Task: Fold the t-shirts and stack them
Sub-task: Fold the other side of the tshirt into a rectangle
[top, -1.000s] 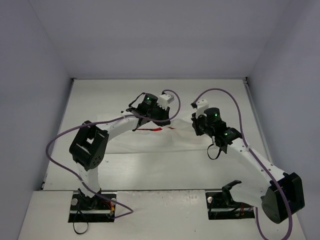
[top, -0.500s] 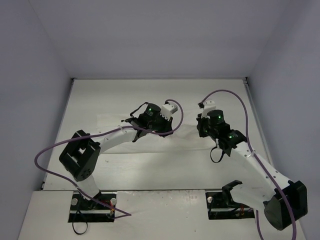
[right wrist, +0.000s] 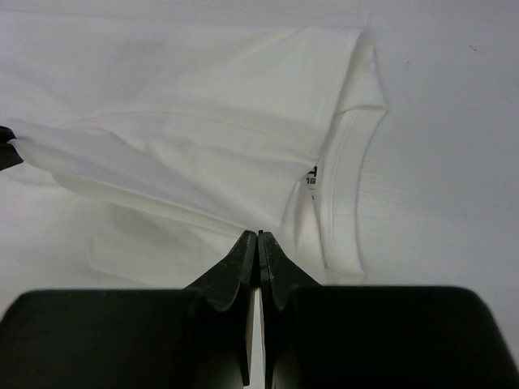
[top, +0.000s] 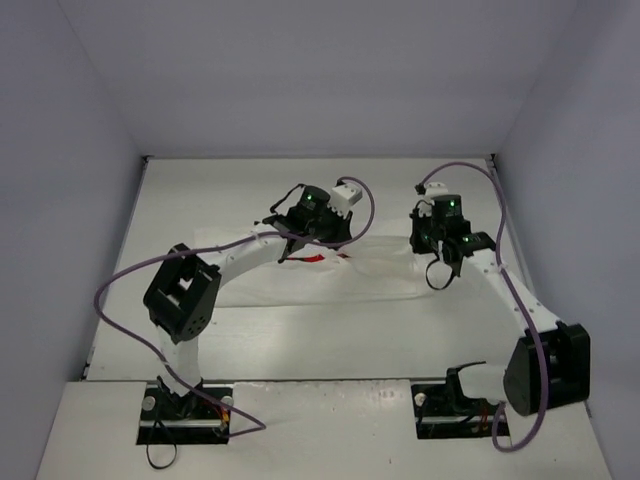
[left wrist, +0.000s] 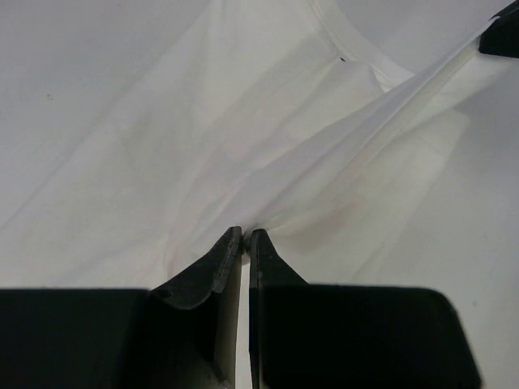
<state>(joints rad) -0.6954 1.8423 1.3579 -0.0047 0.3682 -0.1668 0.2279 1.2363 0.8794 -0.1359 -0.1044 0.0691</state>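
From the top camera, the white t-shirt (top: 365, 283) lies spread across the middle of the white table (top: 300, 345). It is hard to tell from the tabletop except by its wrinkles and a patch of red print (top: 318, 258). Both arms reach out over it. The left gripper (top: 292, 248) comes down beside the red print, and the right gripper (top: 434, 260) is at the shirt's right end. Each wrist hides its own fingertips from above, so the jaws cannot be read here. Purple cables (top: 130, 280) loop off both arms, and pale walls (top: 60, 150) close in the table on three sides.

The left wrist camera gives the grip. The left gripper (left wrist: 246, 237) has its two black fingers (left wrist: 212, 271) pressed nearly together, with a thin pinch of shirt cloth between the tips. From that pinch a raised ridge of fabric (left wrist: 365, 121) runs taut to the upper right, ending at a dark fingertip (left wrist: 501, 36) of the other arm. A ribbed neckband (left wrist: 357, 49) curves along the top. The red print does not show in this view.

The right wrist camera shows the right gripper (right wrist: 258, 237) with its tips fully together, nipping the shirt's edge. Just past the tips lies the curved neckband (right wrist: 347, 190) with a small dark label (right wrist: 312, 174) inside it. Folded layers of cloth stretch away to the left, towards a black tip (right wrist: 6, 147) at the picture's edge. Bare table shows to the right of the neckband.
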